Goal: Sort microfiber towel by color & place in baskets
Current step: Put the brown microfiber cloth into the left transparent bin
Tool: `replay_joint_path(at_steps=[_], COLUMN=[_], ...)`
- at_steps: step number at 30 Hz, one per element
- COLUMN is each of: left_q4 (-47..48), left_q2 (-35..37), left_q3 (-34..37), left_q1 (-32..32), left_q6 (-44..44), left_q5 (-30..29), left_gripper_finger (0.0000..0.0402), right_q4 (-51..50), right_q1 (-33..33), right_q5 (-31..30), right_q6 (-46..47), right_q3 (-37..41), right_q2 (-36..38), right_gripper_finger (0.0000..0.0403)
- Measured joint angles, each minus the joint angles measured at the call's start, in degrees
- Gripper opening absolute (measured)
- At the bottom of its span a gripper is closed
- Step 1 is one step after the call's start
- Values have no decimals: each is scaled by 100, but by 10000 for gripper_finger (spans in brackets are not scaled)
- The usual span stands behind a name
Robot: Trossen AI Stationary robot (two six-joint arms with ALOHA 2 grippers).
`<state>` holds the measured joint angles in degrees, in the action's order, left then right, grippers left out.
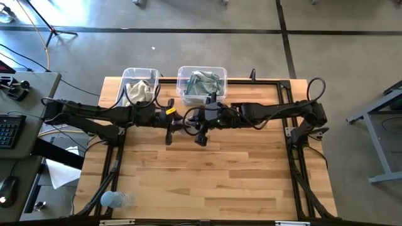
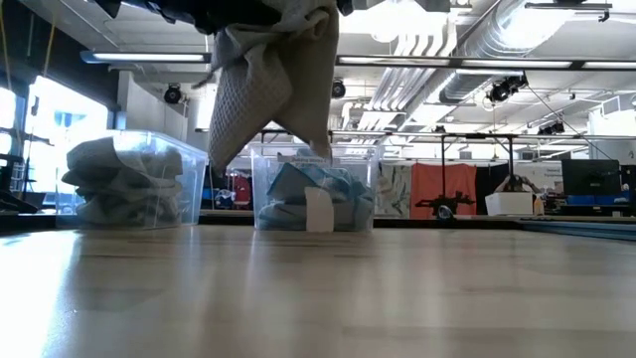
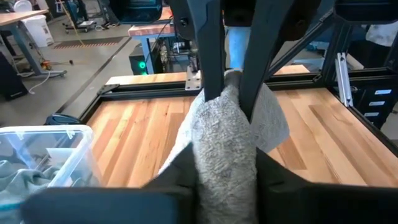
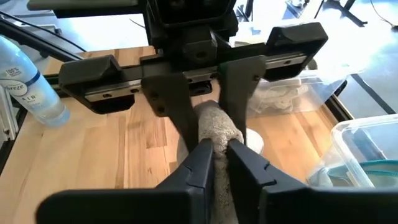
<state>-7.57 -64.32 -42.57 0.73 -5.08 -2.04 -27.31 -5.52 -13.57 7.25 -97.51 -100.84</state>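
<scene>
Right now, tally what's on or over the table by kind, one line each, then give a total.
Clear baskets: 2, left basket and right basket.
Beige-grey towel held up by both grippers: 1, clamped by the left gripper and the right gripper.
Plastic bottle: 1.
Towels heaped in the baskets: cannot count.
Total: 4.

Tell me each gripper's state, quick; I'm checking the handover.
Left gripper: shut on the beige-grey towel.
Right gripper: shut on the same towel.
</scene>
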Motion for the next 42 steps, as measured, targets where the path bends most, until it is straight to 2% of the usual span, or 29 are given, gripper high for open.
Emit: replay_joint_path(at_steps=[2, 10, 15, 19, 24, 29, 34, 42], left_q4=[27, 765, 1314, 2445, 3644, 4242, 4602, 4981], left_q2=[8, 531, 1182, 1571, 1744, 1752, 1680, 1618], left_q3=[1, 14, -3, -431, -1166, -1786, -2035, -2260], left_q1=[2, 354, 757, 1224, 1791, 2364, 2918, 3590], left_q6=[9, 442, 443, 444, 395, 743, 1049, 1095], left_q5=[-24, -576, -1194, -1807, -2817, -3572, -3784, -3891], left_gripper_finger=[28, 29, 29, 29, 29, 29, 29, 32], right_q4=[-30, -984, -1659, -1640, -1032, -107, 861, 1294], right_q1=[22, 220, 232, 185, 51, -142, -312, -457], right_q5=[-58, -451, -799, -895, -886, -890, -1040, -1047], right_q6=[0, 390, 691, 895, 1519, 2343, 2917, 3139], right_q3=[-2, -11, 16, 477, 1620, 2705, 3416, 3748], right_q2=[2, 22, 22, 28, 15, 11, 11, 11], right_gripper_finger=[47, 115, 125, 126, 126, 126, 126, 126])
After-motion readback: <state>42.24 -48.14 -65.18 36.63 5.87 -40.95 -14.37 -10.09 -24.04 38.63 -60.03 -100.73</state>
